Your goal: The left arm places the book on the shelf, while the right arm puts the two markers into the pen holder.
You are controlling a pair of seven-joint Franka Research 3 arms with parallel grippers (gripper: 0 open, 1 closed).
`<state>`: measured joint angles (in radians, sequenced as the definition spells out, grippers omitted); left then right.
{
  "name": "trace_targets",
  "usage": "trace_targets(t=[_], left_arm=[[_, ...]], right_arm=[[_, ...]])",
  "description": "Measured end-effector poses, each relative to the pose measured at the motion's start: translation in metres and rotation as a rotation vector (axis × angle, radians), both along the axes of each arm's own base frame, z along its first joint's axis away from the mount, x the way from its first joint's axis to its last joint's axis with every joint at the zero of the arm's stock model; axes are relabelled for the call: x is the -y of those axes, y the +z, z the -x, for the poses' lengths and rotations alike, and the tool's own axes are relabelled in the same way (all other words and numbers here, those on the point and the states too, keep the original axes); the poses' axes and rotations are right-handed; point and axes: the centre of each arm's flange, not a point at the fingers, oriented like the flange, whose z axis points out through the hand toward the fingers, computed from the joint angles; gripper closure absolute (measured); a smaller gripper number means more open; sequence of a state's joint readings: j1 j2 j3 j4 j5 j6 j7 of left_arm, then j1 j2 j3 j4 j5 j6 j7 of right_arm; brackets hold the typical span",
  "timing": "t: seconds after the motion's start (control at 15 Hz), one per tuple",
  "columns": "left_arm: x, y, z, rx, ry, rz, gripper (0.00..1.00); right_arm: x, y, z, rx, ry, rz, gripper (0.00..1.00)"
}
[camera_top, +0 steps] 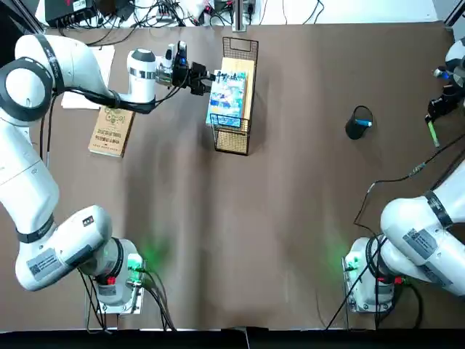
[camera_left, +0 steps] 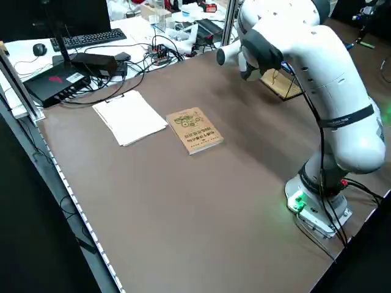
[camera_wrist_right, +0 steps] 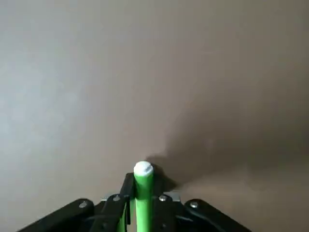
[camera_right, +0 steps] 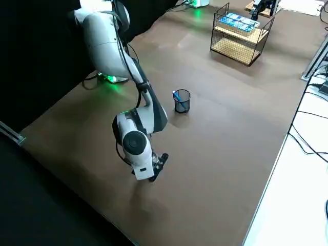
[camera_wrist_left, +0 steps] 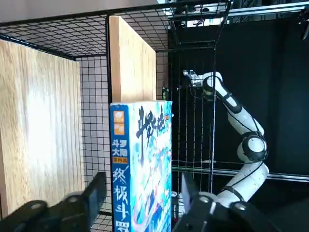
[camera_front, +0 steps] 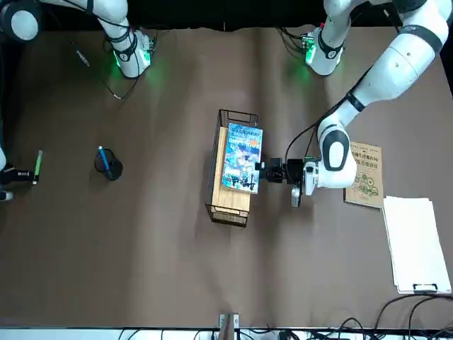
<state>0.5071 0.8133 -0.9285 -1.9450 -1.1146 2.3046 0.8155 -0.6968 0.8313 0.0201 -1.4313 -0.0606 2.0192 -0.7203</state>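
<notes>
The light-blue book [camera_top: 227,98] lies flat on the wooden top of the black wire shelf [camera_top: 249,80]. My left gripper [camera_top: 200,77] is at the book's edge; in the left wrist view its fingers [camera_wrist_left: 98,189] stand open on either side of the book [camera_wrist_left: 142,159], each with a small gap. The black pen holder [camera_top: 357,123] stands upright with the blue marker [camera_top: 365,123] inside. At the table's far right edge, my right gripper [camera_top: 438,109] is shut on the green marker [camera_top: 434,134], also seen in the right wrist view [camera_wrist_right: 143,176], held above the table.
A brown kraft-covered book [camera_top: 112,131] and a white paper sheet [camera_left: 129,117] lie left of the shelf. Cables and electronics [camera_left: 79,64] crowd the table's far edge. A black cable [camera_top: 396,178] trails from the right arm.
</notes>
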Motion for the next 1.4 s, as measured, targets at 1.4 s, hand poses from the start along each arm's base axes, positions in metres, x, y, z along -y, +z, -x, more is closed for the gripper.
trace_targets(t=[1.4], left_arm=[[-0.163, 0.097, -0.081, -0.344, -0.206, -0.530, 0.00]], right_arm=[[-0.218, 0.033, -0.008, 0.781, 0.605, -1.432, 0.82]])
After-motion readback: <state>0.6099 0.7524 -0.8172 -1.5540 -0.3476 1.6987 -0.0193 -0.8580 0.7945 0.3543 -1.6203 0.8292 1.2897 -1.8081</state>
